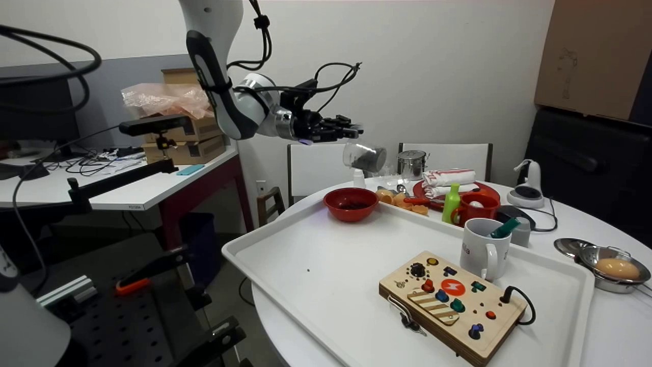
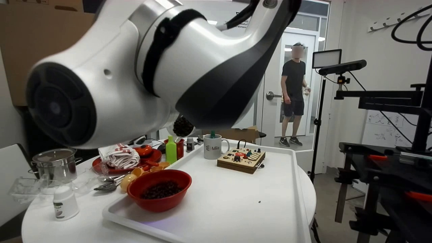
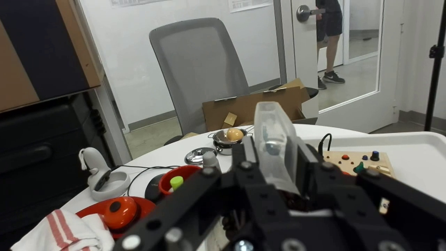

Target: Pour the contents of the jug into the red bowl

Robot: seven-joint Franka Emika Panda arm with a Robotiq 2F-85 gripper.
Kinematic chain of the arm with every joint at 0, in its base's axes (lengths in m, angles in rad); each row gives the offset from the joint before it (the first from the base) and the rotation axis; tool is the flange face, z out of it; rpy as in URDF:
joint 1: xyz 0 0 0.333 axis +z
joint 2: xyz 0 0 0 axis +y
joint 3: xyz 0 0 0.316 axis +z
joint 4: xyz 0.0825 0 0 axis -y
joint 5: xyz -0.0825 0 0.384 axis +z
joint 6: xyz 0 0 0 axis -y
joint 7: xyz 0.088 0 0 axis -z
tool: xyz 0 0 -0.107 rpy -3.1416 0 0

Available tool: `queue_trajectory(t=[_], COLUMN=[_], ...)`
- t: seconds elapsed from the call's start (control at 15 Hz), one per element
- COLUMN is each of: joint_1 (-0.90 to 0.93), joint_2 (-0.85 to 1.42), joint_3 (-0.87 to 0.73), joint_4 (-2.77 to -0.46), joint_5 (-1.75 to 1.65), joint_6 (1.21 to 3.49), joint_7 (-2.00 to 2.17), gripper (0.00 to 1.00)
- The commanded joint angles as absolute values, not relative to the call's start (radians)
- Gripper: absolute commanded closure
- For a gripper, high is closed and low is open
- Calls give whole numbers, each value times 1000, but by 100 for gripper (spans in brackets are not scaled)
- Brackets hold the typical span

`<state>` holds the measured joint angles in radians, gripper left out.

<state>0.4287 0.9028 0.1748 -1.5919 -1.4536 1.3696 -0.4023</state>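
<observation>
The jug is clear plastic with dark beans inside. It is tipped on its side, high over the table at the tray's far edge, with the beans toward its right end in an exterior view. My gripper is shut on its clear handle, which shows between the fingers in the wrist view. In an exterior view, the arm hides most of the jug. The red bowl sits on the tray's corner, lower than the jug and left of it there. Dark beans lie in the bowl. The bowl is out of the wrist view.
The white tray holds a wooden button box and a white mug. Beside it stand a green bottle, a red mug, a red plate with a towel, a white bottle and a steel pot.
</observation>
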Motion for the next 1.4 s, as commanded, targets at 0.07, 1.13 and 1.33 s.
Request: queue_trajectory(t=[0.07,1.13,1.33], joint_1=[450,491,486], joint_2=[957,1009,1023], joint_3=[162,168,163], joint_4=[-1569,-1533,-1518], joint_5=[-1522,-1664,-1665], joint_6=[1305,1222,1214], joint_7=[-374,-367,-367], gripper=[93,93,93])
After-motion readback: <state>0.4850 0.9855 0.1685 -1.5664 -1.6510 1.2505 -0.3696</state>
